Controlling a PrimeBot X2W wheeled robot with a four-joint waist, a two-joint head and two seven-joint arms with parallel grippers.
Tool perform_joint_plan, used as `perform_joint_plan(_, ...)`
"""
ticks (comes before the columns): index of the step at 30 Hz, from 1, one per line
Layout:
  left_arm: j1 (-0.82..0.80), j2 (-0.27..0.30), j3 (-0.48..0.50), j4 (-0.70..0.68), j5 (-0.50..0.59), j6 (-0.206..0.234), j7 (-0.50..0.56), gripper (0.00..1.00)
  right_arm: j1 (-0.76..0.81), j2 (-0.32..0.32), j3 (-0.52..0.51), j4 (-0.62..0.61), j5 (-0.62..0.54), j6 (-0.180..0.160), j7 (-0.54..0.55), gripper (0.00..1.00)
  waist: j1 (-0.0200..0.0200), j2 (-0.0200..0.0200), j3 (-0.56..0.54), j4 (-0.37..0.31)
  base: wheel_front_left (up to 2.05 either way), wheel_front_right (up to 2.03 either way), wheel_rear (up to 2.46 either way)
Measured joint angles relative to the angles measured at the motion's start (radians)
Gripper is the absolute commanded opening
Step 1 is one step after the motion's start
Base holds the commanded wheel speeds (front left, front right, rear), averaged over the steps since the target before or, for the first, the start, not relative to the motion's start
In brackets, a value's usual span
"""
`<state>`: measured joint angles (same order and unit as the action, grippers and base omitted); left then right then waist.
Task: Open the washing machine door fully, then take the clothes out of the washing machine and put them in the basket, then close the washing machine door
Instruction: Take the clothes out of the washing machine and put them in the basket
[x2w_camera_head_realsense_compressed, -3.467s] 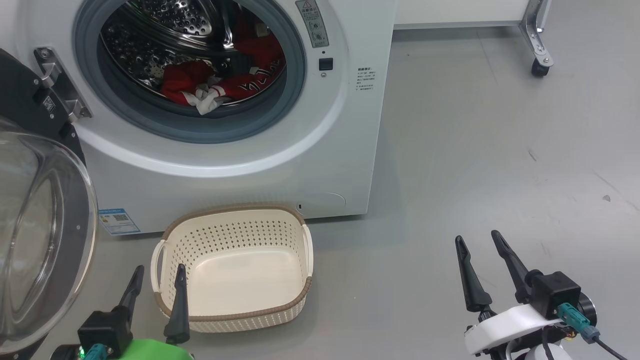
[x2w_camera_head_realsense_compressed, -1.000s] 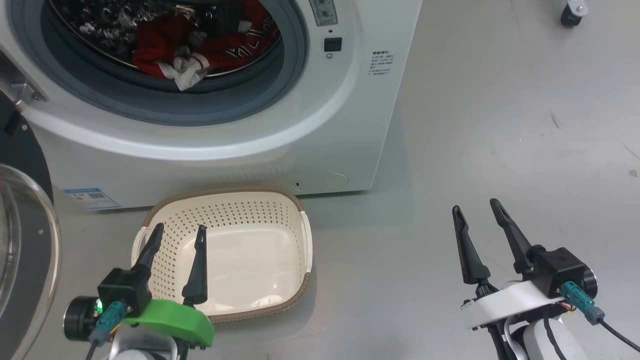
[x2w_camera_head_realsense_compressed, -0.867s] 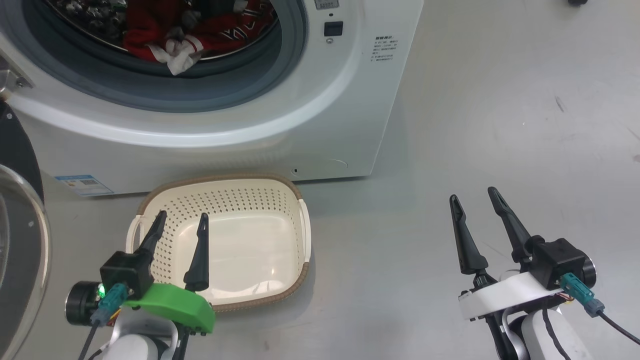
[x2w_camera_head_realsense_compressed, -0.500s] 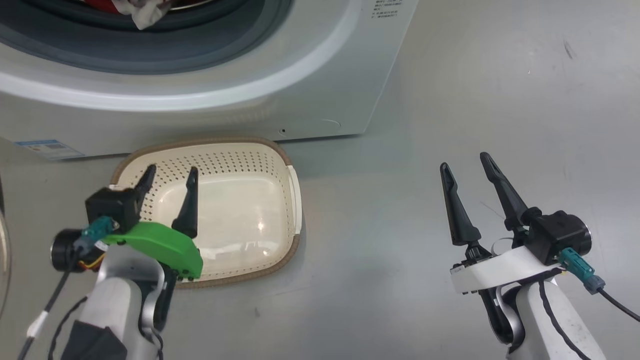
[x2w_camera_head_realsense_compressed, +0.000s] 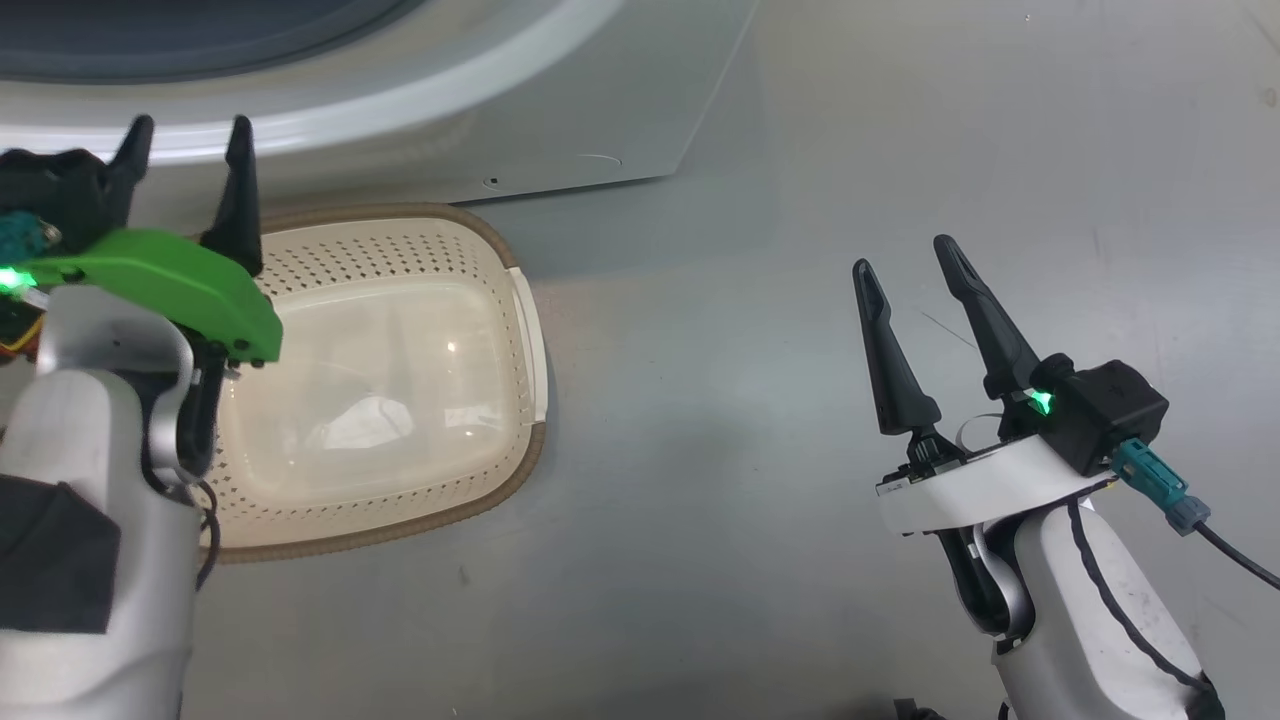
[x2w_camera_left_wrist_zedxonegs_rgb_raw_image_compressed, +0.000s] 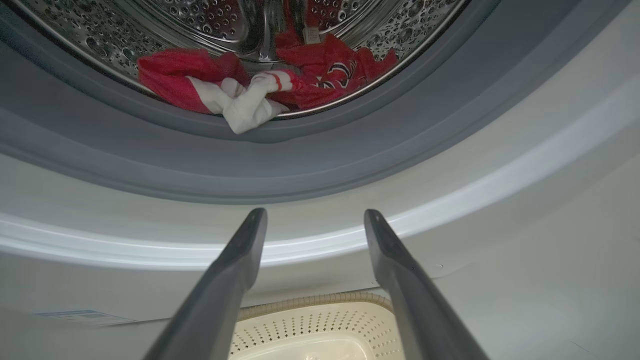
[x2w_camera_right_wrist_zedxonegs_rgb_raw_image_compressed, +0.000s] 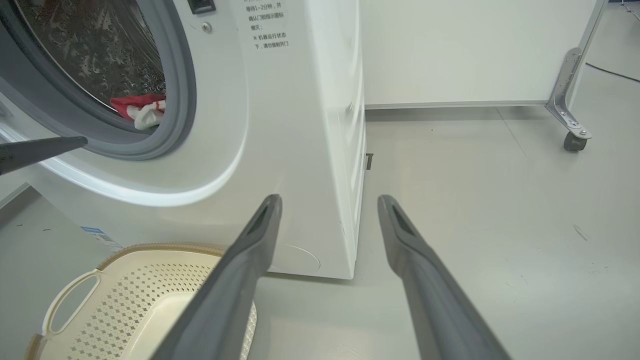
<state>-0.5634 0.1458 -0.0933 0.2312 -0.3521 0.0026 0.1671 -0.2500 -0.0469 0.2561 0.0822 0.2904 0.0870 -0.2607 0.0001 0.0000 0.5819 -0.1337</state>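
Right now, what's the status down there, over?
Left claw and right claw open, empty. Red clothes in the washing machine drum. Empty basket below. Nothing between left claw and clothes.

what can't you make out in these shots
Clothes: left wrist view; the grey drum ring hides their lower part, so the number of pieces is unclear.
Basket: head view; its left side sits behind the left end effector and its arm.
Printed sticker: right wrist view; too small to read.
Blue label: left wrist view; blurred.
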Motion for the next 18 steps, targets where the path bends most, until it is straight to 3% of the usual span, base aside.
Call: perform_joint_plan(18,-0.331,0.099,0.082,0.07,0.006,0.02,0.04,1.0,-0.061,0.0,0.083,0.011,0.096,0.0,0.0,1.0,0.0,0.0,0.073,-0.11,0.0,0.0,0.0)
